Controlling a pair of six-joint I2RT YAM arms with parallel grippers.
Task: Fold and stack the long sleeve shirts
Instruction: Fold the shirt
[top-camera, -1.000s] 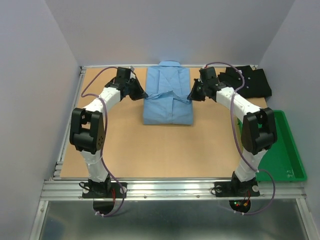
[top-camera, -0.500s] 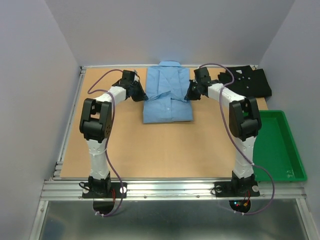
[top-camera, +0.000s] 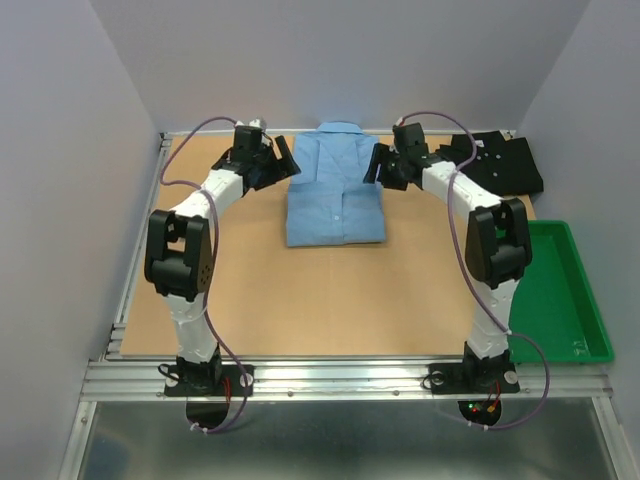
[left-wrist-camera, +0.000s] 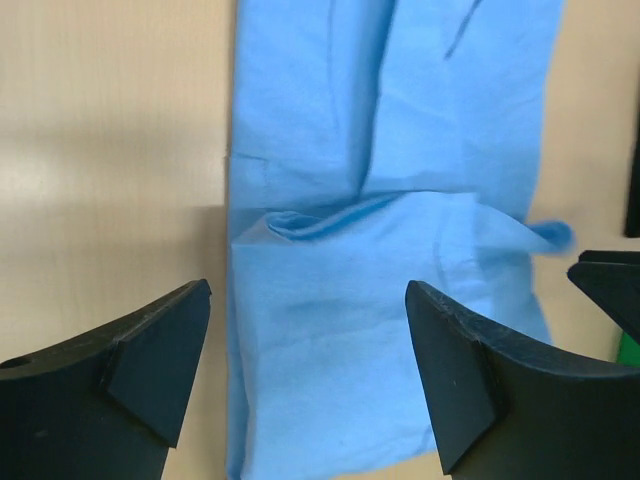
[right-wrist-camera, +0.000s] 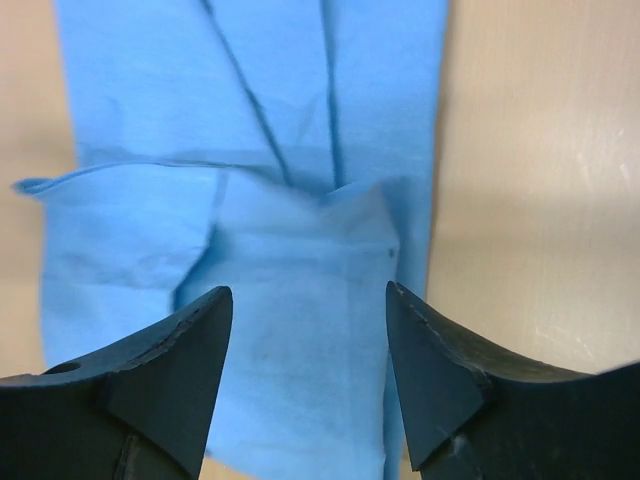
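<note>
Left hand (top-camera: 281, 160) and right hand (top-camera: 380, 166) are springing apart, freeing the blue shirt (top-camera: 335, 200) — fold apparently done.

light blue shirt (left-wrist-camera: 380, 200): cut by wrist views' edges | black shirt (top-camera: 508, 166): partly behind right arm (top-camera: 455, 192)

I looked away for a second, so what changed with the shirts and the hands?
The left hand and right hand let go of the sides of the blue shirt, opened and drew away toward its collar end. The blue shirt stays folded in place; black shirt and green tray unmoved.
</note>
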